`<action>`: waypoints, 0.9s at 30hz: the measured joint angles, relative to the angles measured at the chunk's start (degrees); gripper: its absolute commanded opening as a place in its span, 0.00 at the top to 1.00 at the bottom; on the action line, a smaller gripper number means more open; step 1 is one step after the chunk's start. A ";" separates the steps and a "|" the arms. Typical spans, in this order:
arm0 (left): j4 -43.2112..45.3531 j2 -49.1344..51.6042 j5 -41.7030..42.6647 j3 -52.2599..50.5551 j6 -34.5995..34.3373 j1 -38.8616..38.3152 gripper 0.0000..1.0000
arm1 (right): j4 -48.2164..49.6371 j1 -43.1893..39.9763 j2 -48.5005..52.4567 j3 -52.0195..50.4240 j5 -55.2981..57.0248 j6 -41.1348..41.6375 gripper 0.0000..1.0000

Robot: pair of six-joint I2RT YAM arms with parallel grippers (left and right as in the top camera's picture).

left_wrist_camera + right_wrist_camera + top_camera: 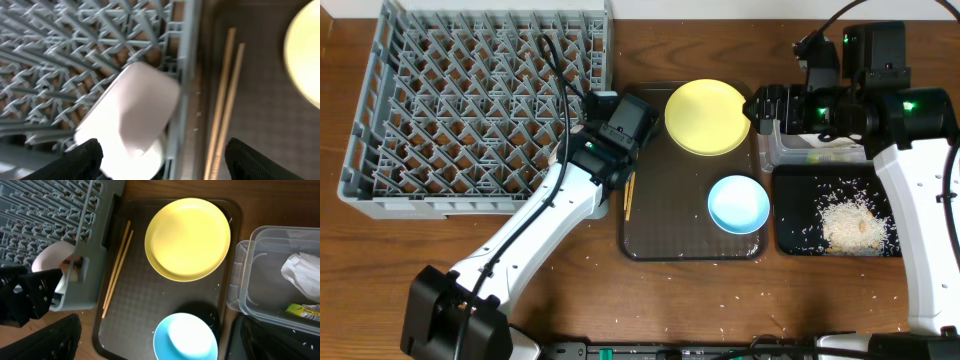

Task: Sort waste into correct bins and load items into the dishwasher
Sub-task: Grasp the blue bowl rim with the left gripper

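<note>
Left wrist view gives us the white cup [132, 117], blurred and tilted, over the pegs of the grey dish rack [60, 60] and against its right-hand wall. The left gripper [164, 152] has its fingers spread wider than the cup, one beside it at lower left, the other far off at lower right. Just past the rack wall we see two chopsticks [225, 100] lying side by side on the brown tray [665, 220]. The yellow plate [707, 117] sits at that tray's upper right and the blue bowl [738, 203] below it. Further right, the clear tub [265, 280] holds a napkin [300, 270] and a green-yellow wrapper [304, 310]. Rice scraps [850, 225] lie in the black tray [800, 200]. The right gripper [157, 330] hangs with fingers wide apart, empty.
</note>
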 measured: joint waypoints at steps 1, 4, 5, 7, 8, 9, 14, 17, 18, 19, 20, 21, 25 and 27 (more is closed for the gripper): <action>0.55 -0.02 0.46 0.00 0.48 0.00 0.21 | 0.00 0.00 0.00 0.00 0.00 -0.02 0.01; 1.05 0.00 1.57 0.00 1.57 0.00 0.21 | 0.00 0.00 0.00 0.00 0.00 0.00 0.01; 1.05 0.00 1.75 0.00 2.23 0.00 0.21 | 0.00 0.00 0.00 0.00 0.00 -0.02 0.01; 1.03 0.00 1.95 -0.02 3.63 0.00 0.21 | 0.00 0.00 0.00 0.00 0.02 -0.02 0.01; 0.98 0.00 2.23 0.00 4.63 0.00 0.21 | 0.00 0.00 0.00 0.00 0.02 -0.02 0.01; 0.92 0.00 2.49 0.00 5.46 0.00 0.21 | 0.00 0.00 0.00 0.00 0.00 0.00 0.01; -1.18 0.00 3.50 0.00 11.56 0.00 0.22 | 0.00 0.00 0.00 0.00 0.00 -0.02 0.01; -1.66 0.00 3.78 0.00 15.63 0.00 0.22 | 0.00 0.00 0.00 0.00 0.02 -0.02 0.01; -1.79 0.00 3.91 0.00 16.79 0.00 0.22 | 0.00 0.00 0.00 0.00 0.00 -0.02 0.01; -1.84 0.00 3.96 0.00 17.79 0.00 0.22 | 0.00 0.00 0.00 0.00 0.02 -0.02 0.01; -1.86 0.00 4.00 0.00 18.88 0.00 0.22 | 0.00 0.00 0.00 0.00 0.00 0.00 0.01; -1.81 0.00 4.09 0.00 19.71 0.00 0.23 | 0.00 0.00 0.00 0.00 0.00 0.00 0.01; 1.11 0.00 6.82 0.00 22.53 0.00 0.23 | 0.00 0.00 0.00 0.00 0.02 -0.02 0.01; 3.39 0.00 10.27 0.00 22.01 0.07 0.23 | -0.02 0.00 0.00 0.00 0.00 -0.02 0.01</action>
